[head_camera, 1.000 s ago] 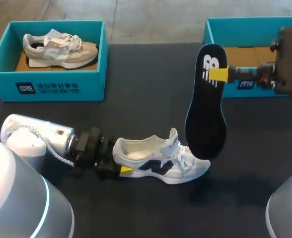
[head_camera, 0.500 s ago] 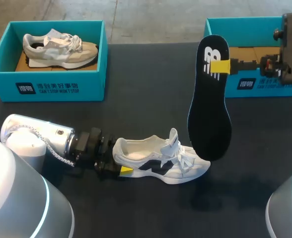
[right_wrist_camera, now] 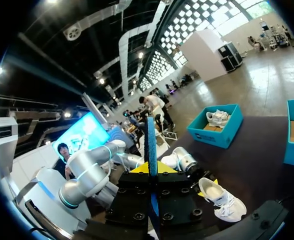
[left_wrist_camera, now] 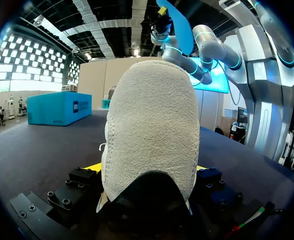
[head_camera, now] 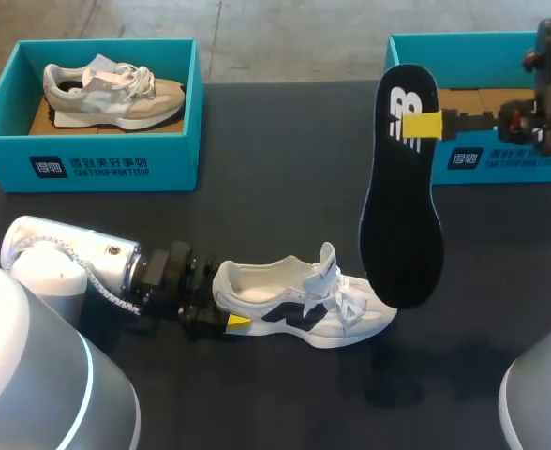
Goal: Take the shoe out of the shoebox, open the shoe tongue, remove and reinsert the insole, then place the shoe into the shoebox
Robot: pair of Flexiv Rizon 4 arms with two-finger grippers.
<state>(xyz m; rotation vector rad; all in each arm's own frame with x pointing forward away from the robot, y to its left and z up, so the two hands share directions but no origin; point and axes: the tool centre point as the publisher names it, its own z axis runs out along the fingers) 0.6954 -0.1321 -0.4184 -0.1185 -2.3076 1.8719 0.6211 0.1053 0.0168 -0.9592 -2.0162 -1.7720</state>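
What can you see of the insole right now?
The insole is long, thin and flat, black on top with white print near its heel end, blue underneath. It hangs nearly upright, heel end up, clamped by the right tool. Its toe end hangs over the front of the white shoe; contact unclear.

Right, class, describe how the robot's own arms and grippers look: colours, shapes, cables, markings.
The left arm and right arm are smooth silver-white shells with glowing cyan rings; a braided white cable runs along the left wrist. The left gripper and right gripper are black, bolted blocks ending in bright yellow fingertips.
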